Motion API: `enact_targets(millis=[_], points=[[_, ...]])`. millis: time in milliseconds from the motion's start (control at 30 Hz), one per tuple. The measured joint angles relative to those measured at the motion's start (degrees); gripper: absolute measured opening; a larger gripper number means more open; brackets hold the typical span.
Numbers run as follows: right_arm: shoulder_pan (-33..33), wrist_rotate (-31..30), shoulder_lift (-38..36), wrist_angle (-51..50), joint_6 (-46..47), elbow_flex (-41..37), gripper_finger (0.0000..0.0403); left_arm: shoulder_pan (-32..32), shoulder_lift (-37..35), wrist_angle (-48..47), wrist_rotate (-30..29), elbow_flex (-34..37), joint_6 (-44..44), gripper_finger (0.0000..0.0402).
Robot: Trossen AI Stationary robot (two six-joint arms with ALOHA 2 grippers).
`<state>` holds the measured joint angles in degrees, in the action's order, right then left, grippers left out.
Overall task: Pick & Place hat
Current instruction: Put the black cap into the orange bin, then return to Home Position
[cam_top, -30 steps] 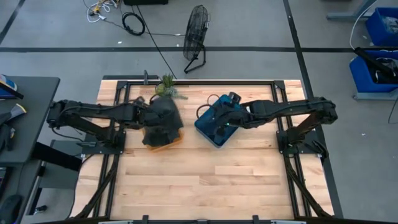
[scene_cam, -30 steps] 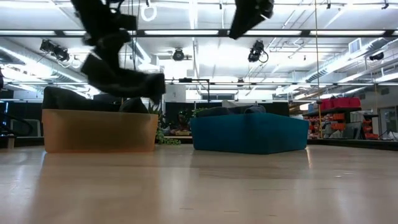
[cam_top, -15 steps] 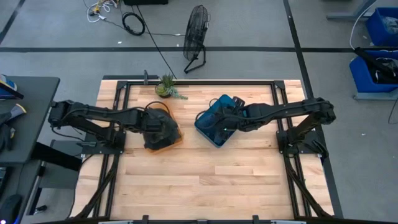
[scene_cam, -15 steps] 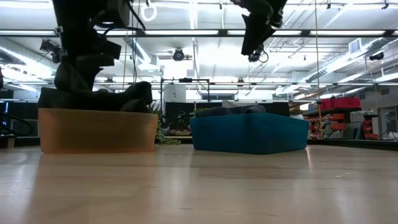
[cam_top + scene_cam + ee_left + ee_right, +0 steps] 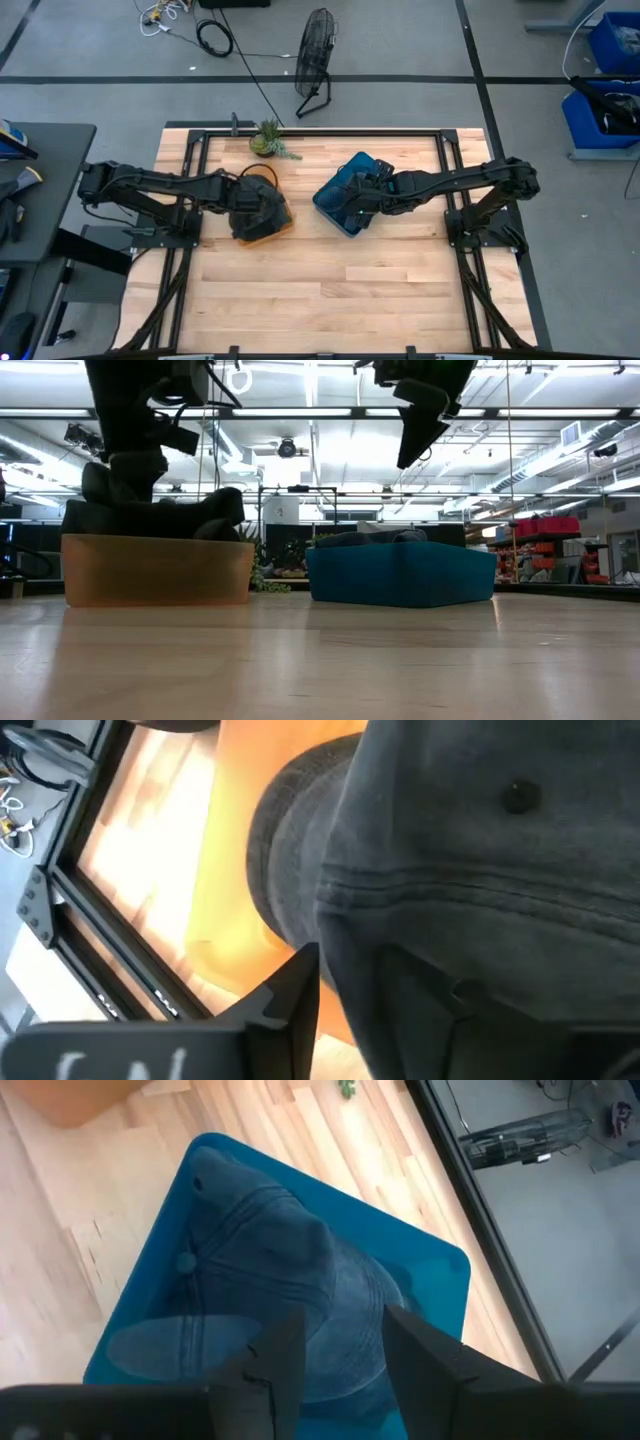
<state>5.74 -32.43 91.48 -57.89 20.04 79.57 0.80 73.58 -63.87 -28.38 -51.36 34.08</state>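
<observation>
A dark grey hat point(image 5: 480, 870) lies in the orange bin point(image 5: 278, 228), on top of other dark hats. My left gripper point(image 5: 250, 200) stands low over this bin, open, with a fold of the hat between its fingers point(image 5: 290, 1005). In the low view it point(image 5: 135, 472) reaches down to the pile. My right gripper point(image 5: 345, 1330) is open and hangs above the blue bin point(image 5: 328, 208), clear of the blue-grey hat point(image 5: 260, 1270) that lies inside. In the low view it point(image 5: 412, 450) is well above that bin's rim. My left gripper comes at the dark hat from above, pointing down into the orange bin. Its fingers stand on either side of a fold of the cloth point(image 5: 370, 970). I cannot tell whether they touch it. The hat rests on the pile in the bin.
A small potted plant point(image 5: 268, 138) stands at the table's far edge behind the orange bin. The blue bin point(image 5: 400, 575) sits askew to the right of the orange one point(image 5: 155, 570). The near half of the wooden table point(image 5: 330, 290) is bare. A fan point(image 5: 315, 50) stands on the floor beyond.
My left gripper has gone down with the dark hat. The hat hung above the orange bin and now lies in it on the pile. My right gripper has come down a little over the blue bin.
</observation>
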Motion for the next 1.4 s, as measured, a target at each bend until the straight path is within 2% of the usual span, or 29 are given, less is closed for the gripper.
enact_targets(millis=[167, 400, 500, 567, 667, 800, 933, 1067, 1200, 1267, 1400], points=[[0.3, 0.7, -0.9, -2.2, -1.0, 0.3, 0.0137, 1.7, -0.4, -5.8, -0.3, -5.6, -0.1, 0.0129], [1.8, 0.9, -4.8, -17.7, -3.6, 3.8, 0.0137, 6.6, -4.1, -13.6, -2.7, -19.2, 4.5, 0.0132], [2.7, -0.5, -8.2, -24.7, 3.2, 3.7, 0.0137, 9.0, -7.6, -15.4, -6.4, -23.0, 5.6, 0.0130], [3.7, -4.3, -11.7, -27.5, 9.8, 2.3, 0.0137, 11.3, -11.2, -15.9, -10.7, -23.6, 7.2, 0.0129], [5.5, -8.0, -18.2, -27.1, 14.1, -2.0, 0.0137, 14.3, -17.7, -18.3, -12.4, -23.3, 7.7, 0.0129], [7.8, -5.3, -28.6, -15.8, 12.9, -11.1, 0.0137, 17.2, -28.7, -17.6, -16.2, -18.3, 11.2, 0.0128], [9.9, -1.8, -38.7, 6.2, 1.7, -23.2, 0.0137, 19.2, -39.9, -7.1, -18.4, -8.5, 10.0, 0.0128], [11.0, 1.6, -47.0, 28.3, -11.2, -35.6, 0.0137, 20.4, -49.5, 10.4, -18.3, 3.5, 0.1, 0.0128], [10.9, 2.8, -53.7, 47.9, -22.7, -46.1, 0.0137, 20.7, -55.8, 27.3, -18.3, 11.7, -13.9, 0.0128], [10.6, 5.6, -57.1, 52.3, -25.4, -49.6, 0.0137, 20.7, -58.3, 32.3, -18.0, 13.4, -19.5, 0.0128], [10.0, 11.8, -63.9, 55.6, -27.4, -54.7, 0.0137, 20.7, -63.6, 32.9, -16.0, 13.5, -21.0, 0.0128]])
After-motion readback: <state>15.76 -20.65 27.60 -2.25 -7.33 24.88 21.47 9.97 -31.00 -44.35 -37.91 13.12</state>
